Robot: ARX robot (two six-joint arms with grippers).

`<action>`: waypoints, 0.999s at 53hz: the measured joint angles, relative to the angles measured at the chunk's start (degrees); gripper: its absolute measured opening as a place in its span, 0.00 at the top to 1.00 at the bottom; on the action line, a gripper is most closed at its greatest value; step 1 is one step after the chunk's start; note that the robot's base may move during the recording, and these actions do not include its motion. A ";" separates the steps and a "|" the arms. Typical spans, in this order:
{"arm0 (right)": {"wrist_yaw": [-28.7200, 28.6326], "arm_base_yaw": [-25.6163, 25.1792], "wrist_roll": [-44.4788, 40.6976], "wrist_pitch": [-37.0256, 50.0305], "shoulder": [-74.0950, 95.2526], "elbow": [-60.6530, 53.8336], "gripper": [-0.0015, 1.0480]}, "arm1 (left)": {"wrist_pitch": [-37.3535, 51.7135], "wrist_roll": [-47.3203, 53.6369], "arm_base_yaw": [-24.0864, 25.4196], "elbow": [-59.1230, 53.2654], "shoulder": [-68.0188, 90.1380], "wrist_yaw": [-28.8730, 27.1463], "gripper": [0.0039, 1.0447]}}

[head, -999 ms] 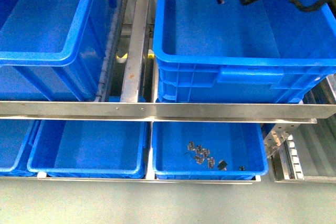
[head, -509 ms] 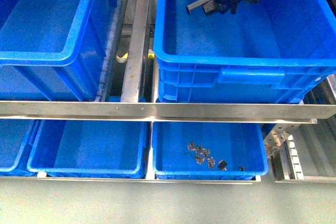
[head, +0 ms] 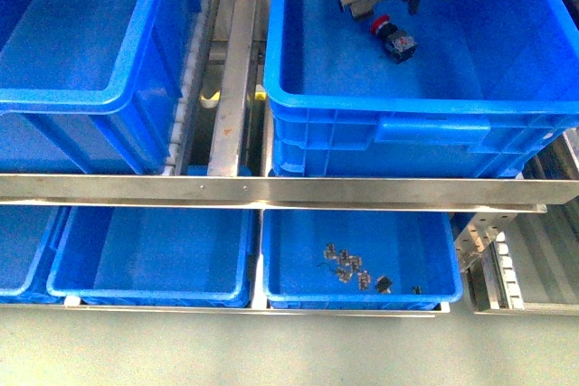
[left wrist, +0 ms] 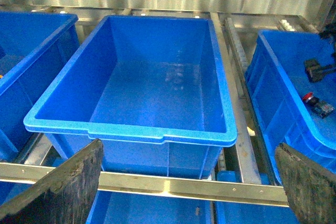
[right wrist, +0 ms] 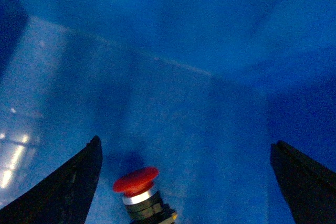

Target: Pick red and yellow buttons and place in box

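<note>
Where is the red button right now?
The red button lies inside the big blue box, at the upper right of the front view, close by the open right tool.

Blue crate (head: 90,101) at 10 o'clock; steel rail (head: 271,190) across centre; shallow tray (head: 289,250) at 6 o'clock holding small metal clips (head: 346,264).

Front view: high up, facing down and forward, box (head: 407,106) at mid range. Left wrist view: farther back, facing an empty crate (left wrist: 157,87) beside the box (left wrist: 278,103). Right wrist view: very near, inside the box (right wrist: 184,103), facing its floor. All three views share the red button (head: 391,35) (left wrist: 316,104) (right wrist: 137,187).
</note>
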 joint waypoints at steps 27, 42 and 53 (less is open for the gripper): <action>-16.61 -6.51 9.25 19.65 -63.04 -88.26 0.06 | 0.02 0.00 0.00 0.00 0.00 0.00 0.07; -19.21 -10.67 19.98 24.52 -94.95 -113.98 0.18 | 0.00 0.00 0.00 0.00 0.00 0.02 0.07; -18.12 -7.48 15.54 49.64 -100.56 -126.79 0.55 | 0.02 0.00 0.00 0.00 0.00 0.00 0.07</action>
